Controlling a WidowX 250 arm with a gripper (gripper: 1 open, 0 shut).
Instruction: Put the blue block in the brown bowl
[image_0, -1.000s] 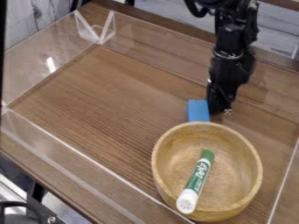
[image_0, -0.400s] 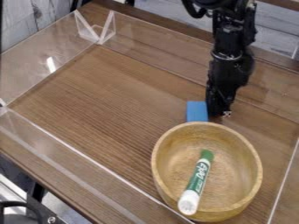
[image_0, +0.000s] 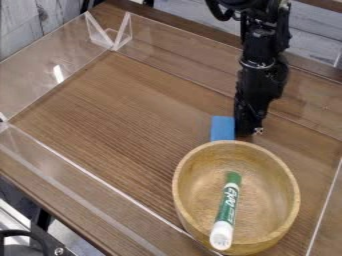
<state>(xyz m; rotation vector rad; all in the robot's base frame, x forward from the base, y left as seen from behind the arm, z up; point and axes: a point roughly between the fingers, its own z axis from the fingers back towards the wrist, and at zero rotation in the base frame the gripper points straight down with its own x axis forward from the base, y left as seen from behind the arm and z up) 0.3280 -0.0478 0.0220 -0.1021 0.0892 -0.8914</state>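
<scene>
The jaws of the gripper (image_0: 245, 129) are together, low at the wooden table (image_0: 120, 112), on the far side of the brown bowl (image_0: 187, 188) — whether they touch the block I cannot tell. The blue block (image_0: 222, 129) lies just beyond the bowl's far rim, outside it — and a white-and-green marker (image_0: 226, 211) rests inside the bowl.

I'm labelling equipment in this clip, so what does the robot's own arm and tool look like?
The arm is black or very dark all over, with a bulky, uneven outline. It narrows toward the dark tool at its lower end. Small pale glints show near the tip. The picture is too coarse to make out any cables or markings.
</scene>
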